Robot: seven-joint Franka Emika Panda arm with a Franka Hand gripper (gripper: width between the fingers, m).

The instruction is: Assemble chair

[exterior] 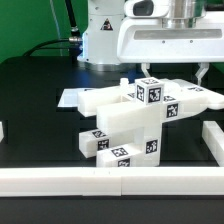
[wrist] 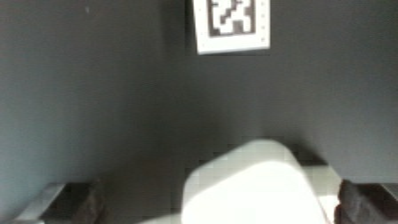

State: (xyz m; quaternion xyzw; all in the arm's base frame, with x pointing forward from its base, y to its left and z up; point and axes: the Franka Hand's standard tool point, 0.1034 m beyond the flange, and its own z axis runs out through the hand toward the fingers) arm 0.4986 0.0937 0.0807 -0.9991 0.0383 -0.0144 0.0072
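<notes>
On the black table (exterior: 40, 100), the white chair (exterior: 135, 120) parts stand stacked; jaws apart, empty.

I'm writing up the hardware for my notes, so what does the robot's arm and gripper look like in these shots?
In the exterior view the arm is glossy white with rounded joints, and a dark cable runs behind it. The gripper has a broad white boxy body under a grey cylindrical wrist; two pale grey fingers show below it. In the wrist view the fingertips appear as dark blurred blocks. A triangular warning label shows on the arm; no markings are legible on the gripper.
</notes>
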